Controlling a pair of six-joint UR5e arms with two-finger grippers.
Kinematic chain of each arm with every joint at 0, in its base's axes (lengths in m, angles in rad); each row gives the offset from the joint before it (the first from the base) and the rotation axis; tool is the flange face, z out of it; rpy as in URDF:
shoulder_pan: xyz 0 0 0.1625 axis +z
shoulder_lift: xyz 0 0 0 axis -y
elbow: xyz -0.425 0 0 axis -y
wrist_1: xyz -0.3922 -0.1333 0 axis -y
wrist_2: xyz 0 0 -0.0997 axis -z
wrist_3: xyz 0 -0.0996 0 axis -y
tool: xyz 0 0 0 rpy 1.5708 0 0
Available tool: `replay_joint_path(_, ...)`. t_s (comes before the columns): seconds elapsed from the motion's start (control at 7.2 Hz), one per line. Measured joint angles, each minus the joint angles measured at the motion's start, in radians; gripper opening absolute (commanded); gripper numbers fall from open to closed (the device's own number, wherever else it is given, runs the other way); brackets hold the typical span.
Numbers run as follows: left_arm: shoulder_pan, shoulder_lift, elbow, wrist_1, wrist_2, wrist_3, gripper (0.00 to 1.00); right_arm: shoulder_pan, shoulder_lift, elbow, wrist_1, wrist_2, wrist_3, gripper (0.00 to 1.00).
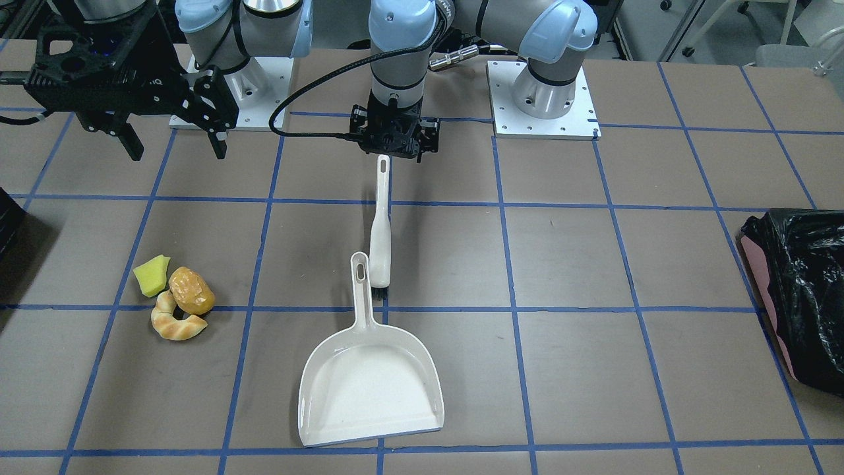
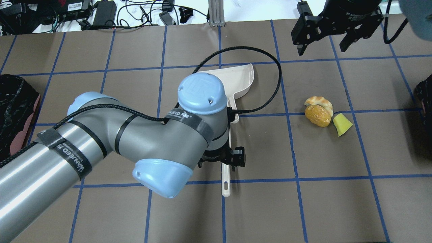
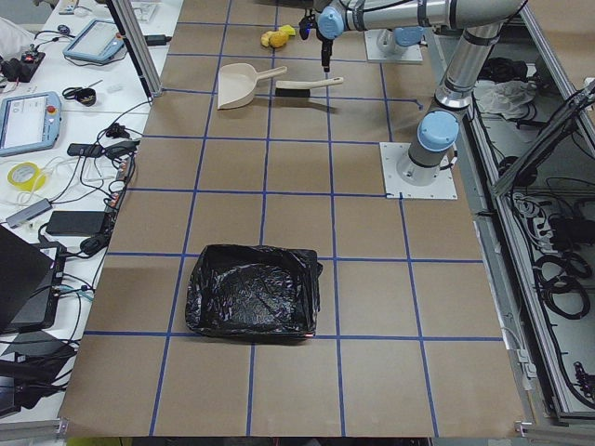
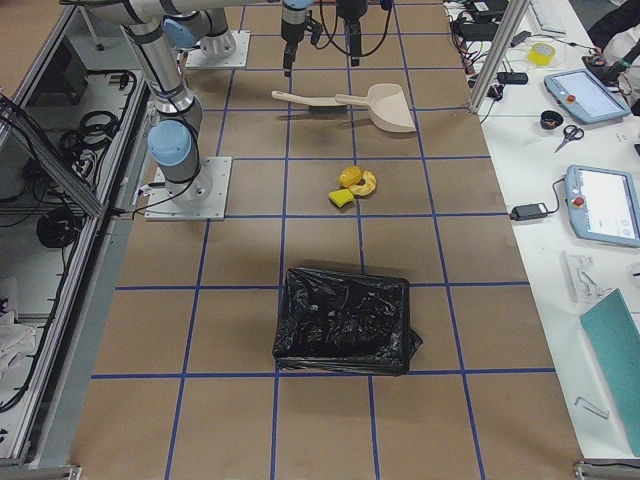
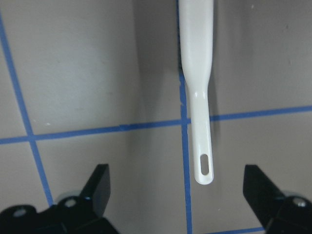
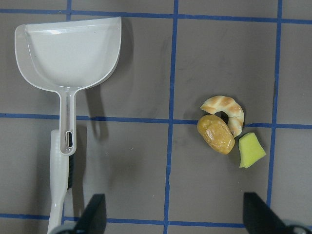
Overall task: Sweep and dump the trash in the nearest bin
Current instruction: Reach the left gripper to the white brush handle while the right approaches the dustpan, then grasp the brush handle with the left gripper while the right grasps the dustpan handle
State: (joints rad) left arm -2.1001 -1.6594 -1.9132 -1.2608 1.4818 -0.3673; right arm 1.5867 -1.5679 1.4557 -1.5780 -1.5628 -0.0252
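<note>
The trash lies in one cluster on the table: a yellow-green wedge [image 1: 151, 275], a brown roll [image 1: 191, 290] and a pale croissant [image 1: 177, 323]. It also shows in the right wrist view, with the croissant [image 6: 223, 108], the roll [image 6: 216, 134] and the wedge [image 6: 251, 150]. A white dustpan [image 1: 369, 382] and a white brush [image 1: 380, 231] lie mid-table. My left gripper [image 1: 394, 142] is open and empty, low over the brush handle's end [image 5: 204, 168]. My right gripper [image 1: 175, 142] is open and empty, raised, apart from the trash. The whole black bin [image 1: 6, 221] shows past the trash.
A pink bin lined with a crinkled black bag [image 1: 798, 290] stands at the table's other end, on my left. The left arm's elbow [image 2: 199, 94] hides part of the brush and dustpan handle in the overhead view. Blue tape lines grid the brown table [image 1: 593, 369].
</note>
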Motion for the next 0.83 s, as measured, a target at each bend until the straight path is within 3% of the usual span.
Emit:
replay_joint_path(0.28, -0.035, -0.045, -0.043, 0.081, 0.003, -0.002, 0.99, -0.008, 0.081, 0.015, -0.025, 0.03, 0.009, 1.0)
replay_joint_path(0.56, -0.064, -0.078, -0.078, 0.153, 0.008, -0.003, 0.98, -0.012, 0.271, -0.003, -0.071, 0.085, 0.022, 0.95)
replay_joint_path(0.69, -0.068, -0.092, -0.087, 0.172, 0.01, -0.003, 0.98, -0.002, 0.37, -0.028, -0.047, 0.114, 0.043, 0.99)
replay_joint_path(0.83, -0.072, -0.105, -0.093, 0.192, 0.01, -0.004, 0.92, 0.028, 0.437, -0.045, -0.005, 0.16, 0.086, 1.0)
